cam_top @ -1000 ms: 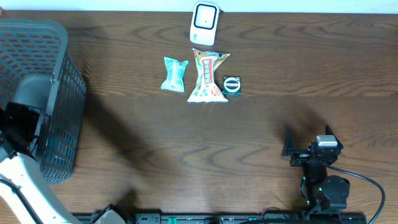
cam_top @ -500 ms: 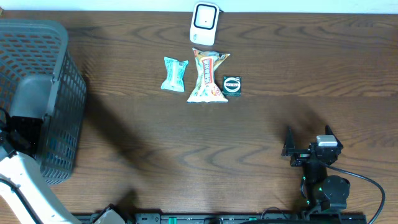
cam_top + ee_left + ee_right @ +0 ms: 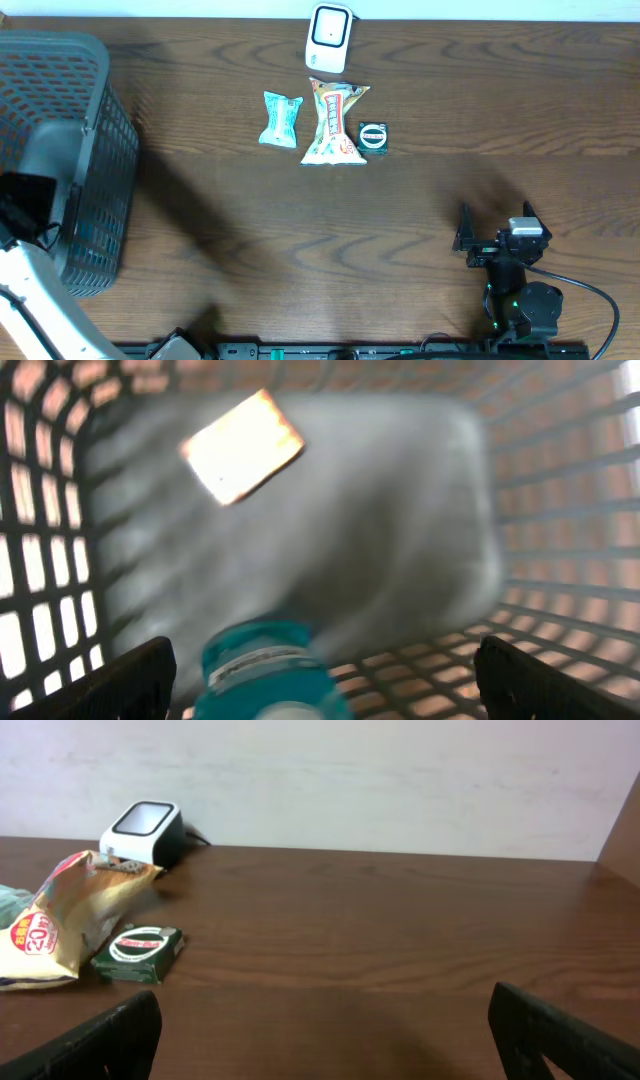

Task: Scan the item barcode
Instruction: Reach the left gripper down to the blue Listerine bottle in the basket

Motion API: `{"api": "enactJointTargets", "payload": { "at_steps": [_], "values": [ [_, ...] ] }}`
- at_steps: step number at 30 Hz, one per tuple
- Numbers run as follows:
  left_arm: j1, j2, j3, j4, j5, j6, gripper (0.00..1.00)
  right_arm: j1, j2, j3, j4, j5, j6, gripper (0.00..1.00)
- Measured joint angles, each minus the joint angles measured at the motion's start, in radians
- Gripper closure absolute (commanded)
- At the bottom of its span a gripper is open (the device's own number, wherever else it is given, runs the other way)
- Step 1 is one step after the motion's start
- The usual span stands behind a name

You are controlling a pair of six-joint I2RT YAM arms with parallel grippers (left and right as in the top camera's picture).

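Observation:
In the left wrist view, my left gripper (image 3: pixel 325 698) hangs open inside the grey mesh basket (image 3: pixel 560 520). A blurred teal item (image 3: pixel 262 675) lies below it, nearer the left finger (image 3: pixel 110 685) and not gripped. A tan flat packet (image 3: pixel 243 445) rests on the basket floor farther in. The white barcode scanner (image 3: pixel 329 36) stands at the table's far edge. In front of it lie a teal packet (image 3: pixel 281 119), a snack bag (image 3: pixel 336 122) and a small green box (image 3: pixel 373 136). My right gripper (image 3: pixel 495 232) rests open near the front right, holding nothing.
The basket (image 3: pixel 100 150) fills the left end of the table, and the left arm (image 3: pixel 25 200) reaches into it from above. The right wrist view shows the scanner (image 3: pixel 145 828), snack bag (image 3: pixel 65 915) and green box (image 3: pixel 140 952) far to its left, across bare wood.
The left arm has shifted slightly toward the table's left edge over the basket. The right arm and the items on the table have not moved.

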State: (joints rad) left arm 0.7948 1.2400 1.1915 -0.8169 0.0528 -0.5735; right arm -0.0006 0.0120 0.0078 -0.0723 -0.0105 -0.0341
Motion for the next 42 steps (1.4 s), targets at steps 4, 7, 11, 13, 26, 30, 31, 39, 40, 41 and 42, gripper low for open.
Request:
{"api": "enactJointTargets", "payload": {
  "at_steps": [4, 7, 11, 13, 26, 30, 31, 39, 40, 41, 42],
  "values": [
    [0.000, 0.031, 0.128, -0.152, 0.009, 0.059, 0.05, 0.000, 0.000, 0.000, 0.000, 0.000, 0.000, 0.01],
    [0.000, 0.095, 0.228, -0.309, 0.016, 0.102, 0.00, 0.000, 0.000, 0.000, 0.000, 0.000, 0.000, 0.01],
    [0.000, 0.170, 0.278, -0.324, 0.085, 0.127, 0.00, 0.000, 0.000, 0.000, 0.000, 0.000, 0.000, 0.01],
    [0.000, 0.184, 0.279, -0.302, 0.136, 0.133, 0.00, 0.000, 0.000, 0.000, 0.000, 0.000, 0.000, 0.01],
    [0.002, 0.253, 0.286, -0.413, 0.237, 0.013, 0.01, 0.000, 0.000, 0.000, 0.000, 0.000, 0.000, 0.01],
    [0.002, 0.334, 0.286, -0.422, 0.209, -0.002, 0.00, 0.000, 0.000, 0.000, 0.000, 0.000, 0.000, 0.01],
    [0.002, 0.345, 0.286, -0.422, 0.199, -0.004, 0.00, 0.000, 0.000, 0.000, 0.000, 0.000, 0.000, 0.01],
    [0.002, 0.352, 0.286, -0.432, 0.150, -0.008, 0.12, 0.000, 0.000, 0.000, 0.000, 0.000, 0.000, 0.01],
    [0.002, 0.352, 0.286, -0.439, 0.149, -0.011, 0.15, 0.000, 0.000, 0.000, 0.000, 0.000, 0.000, 0.01],
    [0.002, 0.352, 0.286, -0.442, 0.147, -0.011, 0.16, 0.000, 0.000, 0.000, 0.000, 0.000, 0.000, 0.01],
    [0.002, 0.352, 0.286, -0.444, 0.146, -0.010, 0.19, 0.000, 0.000, 0.000, 0.000, 0.000, 0.000, 0.01]
  ]
}}
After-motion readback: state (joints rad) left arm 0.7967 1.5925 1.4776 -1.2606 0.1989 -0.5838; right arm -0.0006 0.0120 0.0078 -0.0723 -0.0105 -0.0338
